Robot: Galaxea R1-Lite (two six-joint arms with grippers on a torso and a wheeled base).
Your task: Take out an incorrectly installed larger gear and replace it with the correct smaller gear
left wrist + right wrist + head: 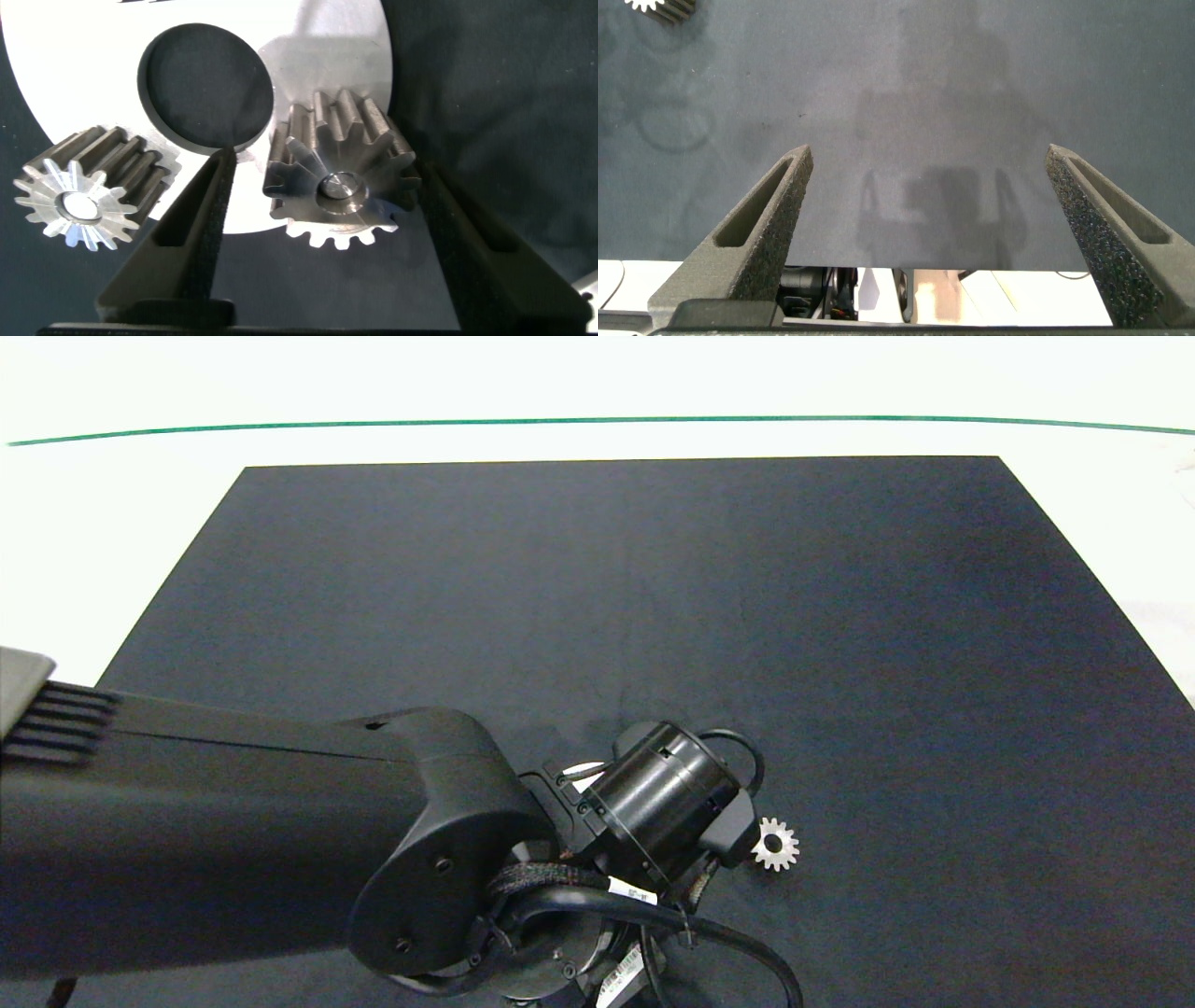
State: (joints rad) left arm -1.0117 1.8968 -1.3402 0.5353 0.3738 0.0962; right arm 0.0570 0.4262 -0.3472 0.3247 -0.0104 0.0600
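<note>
A black mat (653, 616) covered the white counter (121, 523), and a thin green line (597, 421) ran across the counter beyond the mat. The left arm (233, 840) was black. Beside its wrist on the mat, a gear (775, 845) was bright silver with a dark centre hole. Under the left gripper (318, 233), whose fingers (187, 233) were dark grey, the mounted gear (341, 168) was dull silver on a white disc (93, 75) with a dark round hole (206, 89). The other gear on the disc (84, 191) was shiny silver. The right gripper's (924, 233) fingers (747, 233) were speckled dark grey.

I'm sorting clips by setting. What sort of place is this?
Likely a robotics test bench: a black mat on a white table, steel gears on a round metal plate, no household clutter.
</note>
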